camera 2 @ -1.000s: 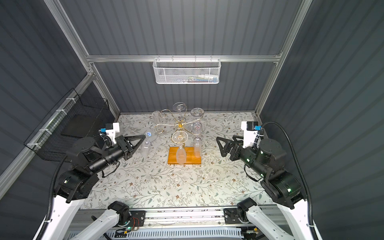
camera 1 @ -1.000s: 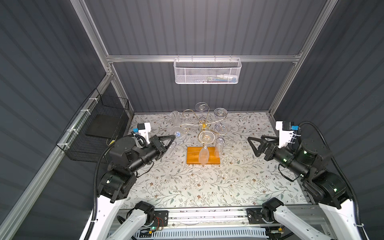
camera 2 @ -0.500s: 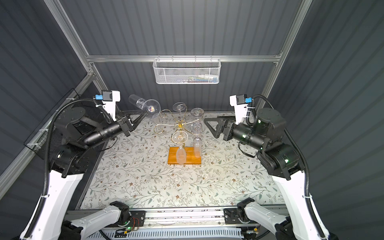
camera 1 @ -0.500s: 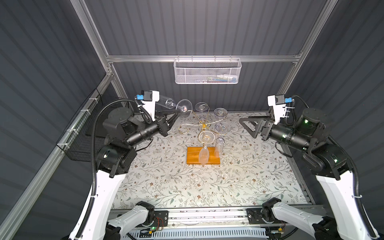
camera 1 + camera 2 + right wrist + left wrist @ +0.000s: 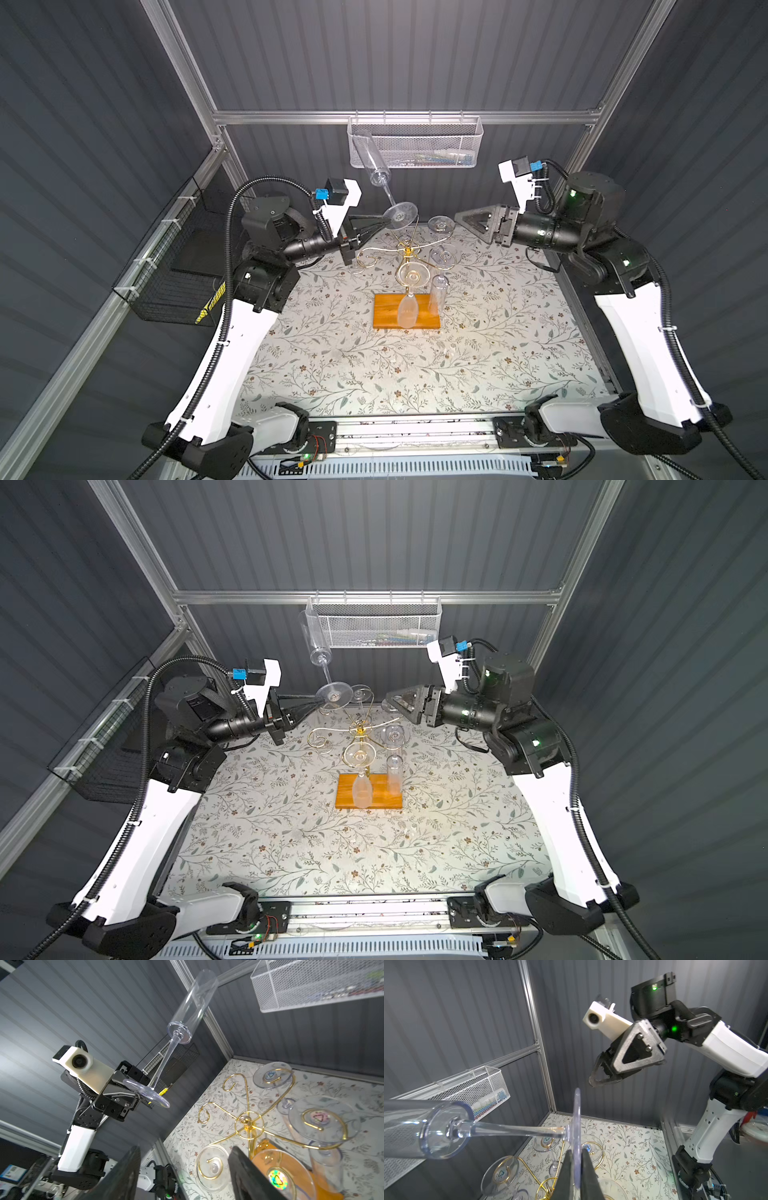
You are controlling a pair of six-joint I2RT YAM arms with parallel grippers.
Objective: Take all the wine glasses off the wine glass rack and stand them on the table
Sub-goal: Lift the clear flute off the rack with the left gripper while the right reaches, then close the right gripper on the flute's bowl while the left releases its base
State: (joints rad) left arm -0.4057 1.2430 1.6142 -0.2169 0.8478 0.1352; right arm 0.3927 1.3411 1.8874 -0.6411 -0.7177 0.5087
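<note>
A clear wine glass [image 5: 371, 160] [image 5: 316, 640] hangs in the air above the wine glass rack [image 5: 409, 250] [image 5: 360, 729], apart from its gold arms. Its bowl points up toward the back wall. My left gripper [image 5: 384, 224] [image 5: 318, 703] [image 5: 577, 1153] is shut on the rim of the glass's round foot [image 5: 577, 1118]. My right gripper [image 5: 457, 216] [image 5: 387, 700] [image 5: 185, 1157] hovers open and holds nothing, beside the top of the rack on its right. Several other glasses hang upside down from the scroll arms [image 5: 318, 1122]. The rack's wooden base [image 5: 384, 316] rests on the table.
A white mesh basket [image 5: 432, 143] hangs from the back rail, just right of the raised glass's bowl. A black wire basket [image 5: 174, 270] is fixed to the left wall. The floral table cover [image 5: 374, 374] spreads in front of the rack.
My left arm has lifted the glass up off the rack and turned its bowl upward near the mesh basket. My right arm has risen and reached toward the rack's top, its jaws narrowing.
</note>
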